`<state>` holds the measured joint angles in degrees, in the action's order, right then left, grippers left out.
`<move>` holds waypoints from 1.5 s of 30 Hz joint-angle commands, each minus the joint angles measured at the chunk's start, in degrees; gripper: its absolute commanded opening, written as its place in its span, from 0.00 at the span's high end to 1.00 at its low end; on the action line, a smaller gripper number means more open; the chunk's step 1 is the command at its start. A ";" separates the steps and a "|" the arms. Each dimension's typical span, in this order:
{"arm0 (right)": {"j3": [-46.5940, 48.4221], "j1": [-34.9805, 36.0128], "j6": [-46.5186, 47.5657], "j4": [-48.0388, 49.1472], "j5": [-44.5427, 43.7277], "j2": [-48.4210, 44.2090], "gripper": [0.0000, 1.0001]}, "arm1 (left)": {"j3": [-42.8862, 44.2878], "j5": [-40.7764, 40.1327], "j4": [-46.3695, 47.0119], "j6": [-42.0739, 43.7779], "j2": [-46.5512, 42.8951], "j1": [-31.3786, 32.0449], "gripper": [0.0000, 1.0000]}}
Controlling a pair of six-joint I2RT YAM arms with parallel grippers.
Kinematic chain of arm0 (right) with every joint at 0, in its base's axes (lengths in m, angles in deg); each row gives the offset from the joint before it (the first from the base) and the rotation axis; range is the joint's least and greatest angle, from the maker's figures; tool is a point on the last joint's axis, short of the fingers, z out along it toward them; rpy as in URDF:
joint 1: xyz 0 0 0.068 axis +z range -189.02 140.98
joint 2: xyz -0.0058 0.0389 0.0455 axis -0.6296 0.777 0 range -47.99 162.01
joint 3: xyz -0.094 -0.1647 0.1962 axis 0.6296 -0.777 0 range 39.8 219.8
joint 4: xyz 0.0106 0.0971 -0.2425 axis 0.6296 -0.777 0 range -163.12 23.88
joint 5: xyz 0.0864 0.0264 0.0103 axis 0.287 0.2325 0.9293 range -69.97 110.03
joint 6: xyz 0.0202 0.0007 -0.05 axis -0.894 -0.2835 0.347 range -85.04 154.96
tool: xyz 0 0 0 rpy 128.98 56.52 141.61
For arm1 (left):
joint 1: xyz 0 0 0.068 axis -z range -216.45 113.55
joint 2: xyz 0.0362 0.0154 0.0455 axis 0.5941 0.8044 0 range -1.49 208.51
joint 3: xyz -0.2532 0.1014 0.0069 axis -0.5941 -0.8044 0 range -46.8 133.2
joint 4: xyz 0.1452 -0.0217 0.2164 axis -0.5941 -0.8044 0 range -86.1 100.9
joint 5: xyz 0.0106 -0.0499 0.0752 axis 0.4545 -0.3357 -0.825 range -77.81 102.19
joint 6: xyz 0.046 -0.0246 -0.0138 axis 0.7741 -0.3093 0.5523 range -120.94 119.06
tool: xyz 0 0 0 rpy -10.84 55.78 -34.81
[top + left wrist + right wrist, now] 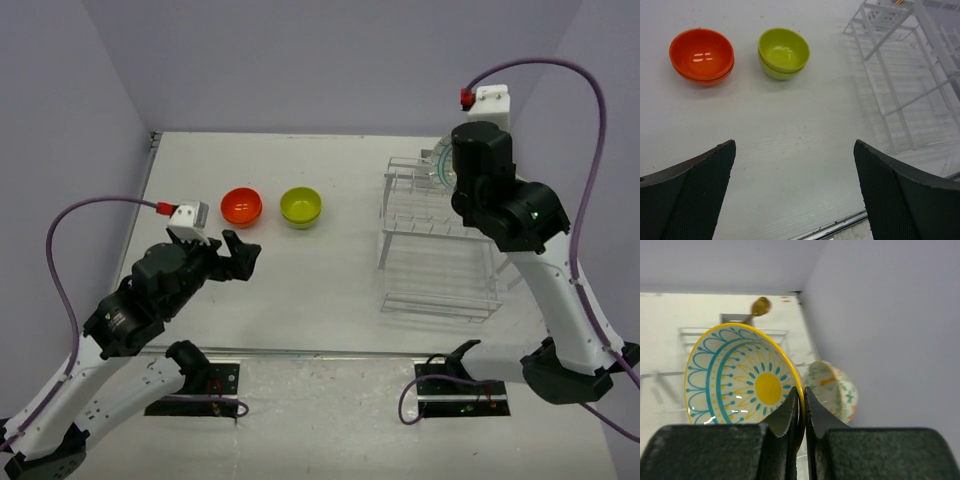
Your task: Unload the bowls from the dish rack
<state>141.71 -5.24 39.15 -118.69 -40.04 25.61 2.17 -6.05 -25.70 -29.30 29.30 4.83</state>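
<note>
Lilac walls [330, 60] back a pale table [300, 310]. My left end effector [794, 150] hovers above the table's near left part, its fingers wide apart and holding nothing. Beyond it, toward the far side, stand the orange bowl [702, 55] and the green bowl [783, 51]. They are upright, side by side and apart, with the orange one to the left. From my left wrist each shows a second rim just under the first. Neither touches the rack [440, 270], a white wire frame of two tiers standing well apart on the table's right side.

My right arm reaches over the rack's far end. My right end effector [801, 395] is clamped on the yellow bowl [740, 380], with the two fingers pressed together on its rim, one inside and one outside. That bowl stands on edge, its inside turned toward my wrist camera. It has a yellow rim, a yellow sun at the centre, and blue arcs and dotted rays around it. From above only a sliver of it shows beside my wrist, at the rack's upper tier, and whether it rests on the wires or hangs clear of them I cannot tell. Just behind it, nearer the right wall, the floral bowl [832, 387] also stands on edge, cream with green and orange marks. Farther back a gold spoon [760, 306] pokes up, blurred, at the rack's far end.
</note>
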 commanded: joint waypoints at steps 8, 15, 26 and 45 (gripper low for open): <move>-5.74 3.03 -27.20 -1.84 37.12 -4.17 1.00 | 36.18 17.98 5.05 1.11 28.78 1.08 0.00; -7.95 7.44 -30.20 7.21 41.35 -1.62 1.00 | 49.46 8.49 -2.68 2.87 43.47 6.88 0.01; -15.33 8.76 -32.66 19.52 47.67 -3.81 1.00 | 53.43 3.21 -10.16 3.49 51.92 6.98 0.47; -20.25 8.76 -33.63 26.21 51.63 -5.05 1.00 | 53.78 -1.10 -14.73 4.37 56.76 6.98 0.89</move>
<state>120.25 3.09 7.56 -98.80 9.53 22.79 54.26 -6.20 -39.82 -26.18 86.43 11.65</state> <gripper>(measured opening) 0.054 0.197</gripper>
